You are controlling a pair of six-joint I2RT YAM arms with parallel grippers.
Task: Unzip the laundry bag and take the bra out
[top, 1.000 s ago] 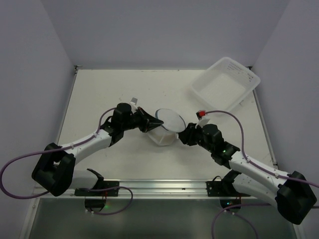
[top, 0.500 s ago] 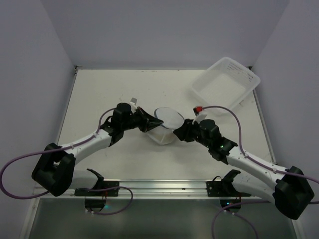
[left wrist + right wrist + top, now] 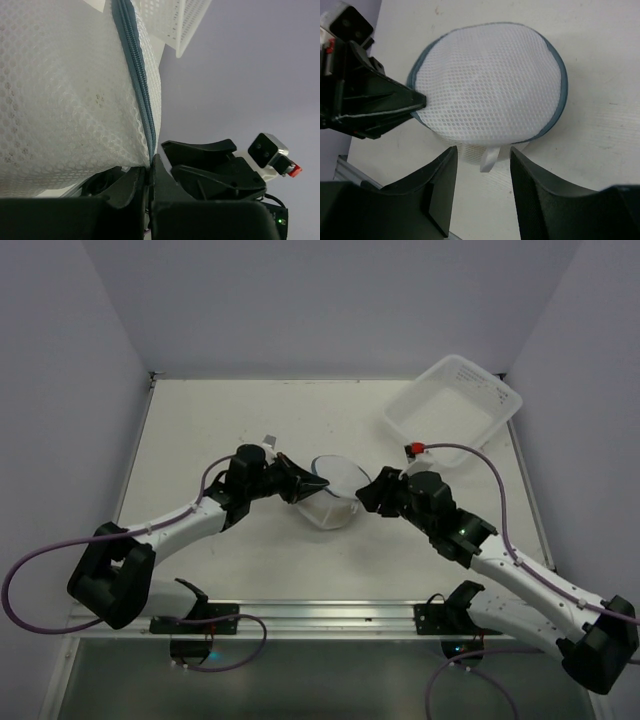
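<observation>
The laundry bag (image 3: 334,490), a round white mesh pouch with a grey-blue zipper band, stands tilted at the table's middle. My left gripper (image 3: 309,484) is shut on the bag's zipper edge (image 3: 138,85) at its left side; its jaws (image 3: 149,169) are pressed together on the band. My right gripper (image 3: 366,496) is open and empty just right of the bag. In the right wrist view its fingers (image 3: 481,156) straddle a white loop tab (image 3: 489,159) under the bag (image 3: 490,80), without touching it. No bra shows.
A clear-white plastic tub (image 3: 452,405) stands at the back right, close behind my right wrist. The left gripper's black fingers (image 3: 395,102) show at the bag's left edge in the right wrist view. A metal rail (image 3: 320,615) runs along the near edge.
My right gripper rose a little beside the bag and opened wider. The left gripper keeps its hold; the bag has barely moved.
</observation>
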